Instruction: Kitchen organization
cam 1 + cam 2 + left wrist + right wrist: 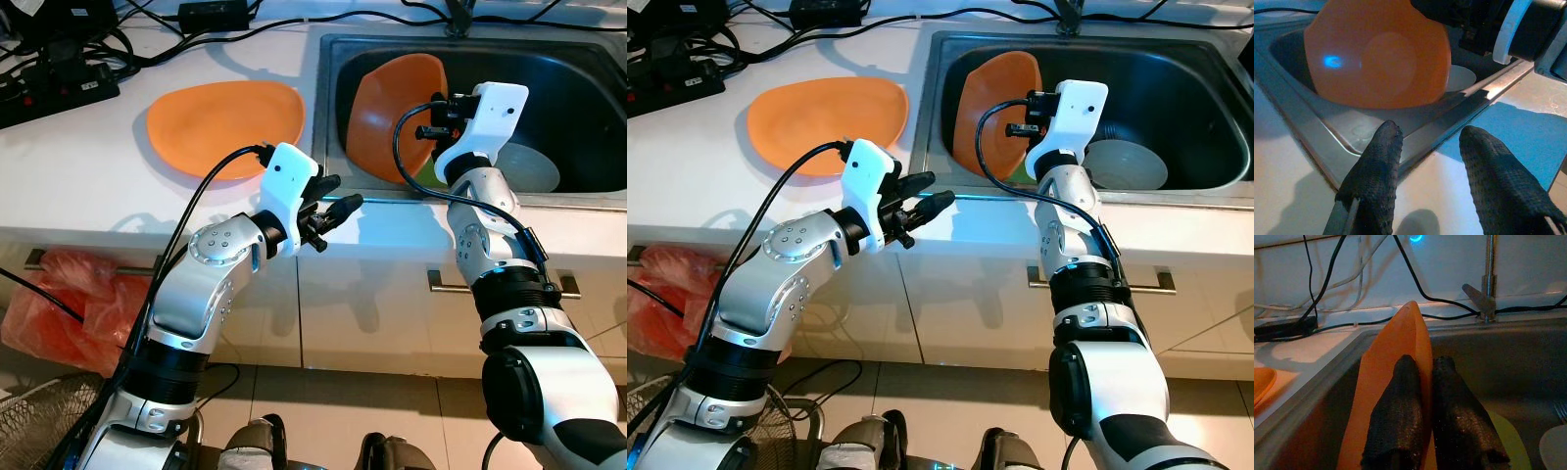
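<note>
Pinching the upright orange plate (1400, 347) in the sink (338, 117), right gripper (1425, 382) jaws clamped; left gripper (1427, 161) jaws apart over desk (118, 186) front edge.

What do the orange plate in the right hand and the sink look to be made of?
The orange plate looks like matte plastic or melamine: thin rim, even colour, only a soft blue glint. The right hand pinches its edge. The sink looks like brushed stainless steel: grey, with dull streaked reflections.

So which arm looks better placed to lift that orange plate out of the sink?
The right: its gripper is already pinching the orange plate's rim in the sink. The left gripper hovers open over the counter edge.
</note>
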Tool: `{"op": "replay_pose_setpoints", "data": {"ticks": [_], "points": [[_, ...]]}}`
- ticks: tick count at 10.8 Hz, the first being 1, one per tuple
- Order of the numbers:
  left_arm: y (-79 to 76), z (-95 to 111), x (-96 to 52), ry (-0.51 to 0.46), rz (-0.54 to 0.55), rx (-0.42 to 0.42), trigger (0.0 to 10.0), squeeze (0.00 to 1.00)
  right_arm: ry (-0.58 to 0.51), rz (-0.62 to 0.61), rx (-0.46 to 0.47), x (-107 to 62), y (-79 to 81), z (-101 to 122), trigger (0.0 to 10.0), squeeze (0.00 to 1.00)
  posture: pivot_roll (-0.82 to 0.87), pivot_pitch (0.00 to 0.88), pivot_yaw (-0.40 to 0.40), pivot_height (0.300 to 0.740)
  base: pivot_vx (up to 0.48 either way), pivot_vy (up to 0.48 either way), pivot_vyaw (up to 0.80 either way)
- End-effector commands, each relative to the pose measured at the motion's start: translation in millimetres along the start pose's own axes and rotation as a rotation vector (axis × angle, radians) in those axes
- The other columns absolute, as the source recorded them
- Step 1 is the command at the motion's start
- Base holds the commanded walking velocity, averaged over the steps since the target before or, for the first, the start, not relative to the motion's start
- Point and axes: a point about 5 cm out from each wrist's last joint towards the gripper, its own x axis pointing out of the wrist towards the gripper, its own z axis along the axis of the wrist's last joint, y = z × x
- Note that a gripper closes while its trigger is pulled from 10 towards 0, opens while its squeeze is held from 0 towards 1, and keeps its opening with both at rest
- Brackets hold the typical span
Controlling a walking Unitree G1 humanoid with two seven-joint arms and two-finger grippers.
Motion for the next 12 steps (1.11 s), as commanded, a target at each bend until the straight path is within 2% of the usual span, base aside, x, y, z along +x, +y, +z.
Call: {"op": "replay_pose_setpoints", "data": {"ticks": [1,3,4,5,6,7,8,9,12], "points": [[-1.9,2,-1.3,-0.006,-0.007,0.008,10.0,0.0,-0.058,0.014,-0.009,3.8,2.5,12,10.0,0.0,0.14,0.172,-0.001,0.74,0.0,0.0,0.0],[-1.9,2,-1.3,-0.006,-0.007,0.008,10.0,0.0,-0.058,0.014,-0.009,3.8,2.5,12,10.0,0.0,0.14,0.172,-0.001,0.74,0.0,0.0,0.0],[-5.0,1,-1.8,0.002,-0.009,0.005,10.0,0.0,-0.008,0.075,-0.065,8.6,9.8,5,10.0,0.0,0.14,0.172,-0.001,0.74,0.0,0.0,0.0],[-7.1,0,-1.1,0.008,-0.002,0.005,10.0,0.0,0.075,0.171,-0.139,8.9,21.2,-11,10.0,0.56,0.14,0.162,-0.002,0.74,0.0,0.0,0.0],[-7.0,-1,-0.6,0.009,-0.001,0.006,10.0,0.0,0.09,0.19,-0.15,7.8,23.4,-14,10.0,0.57,0.14,0.163,-0.002,0.74,0.0,0.0,0.0],[-7.4,-2,-0.6,0.01,-0.001,0.005,10.0,0.0,0.097,0.191,-0.155,7.4,22.7,-15,10.0,0.55,0.15,0.166,-0.004,0.74,0.0,0.0,0.0],[-7.7,-2,-0.6,0.01,-0.001,0.003,10.0,0.0,0.101,0.193,-0.16,6.7,22.5,-17,10.0,0.47,0.15,0.166,-0.005,0.74,0.0,0.0,0.0],[-7.3,-2,-0.7,0.011,0.002,0.003,10.0,0.0,0.101,0.196,-0.162,7.3,22.6,-17,10.0,0.0,0.14,0.168,-0.004,0.74,0.0,0.0,0.0],[-3.4,3,-0.2,-0.032,0.04,0.012,10.0,0.0,0.02,0.166,-0.129,12.0,20.8,-3,10.0,0.0,0.14,0.168,-0.004,0.74,0.0,0.0,0.0]]}}
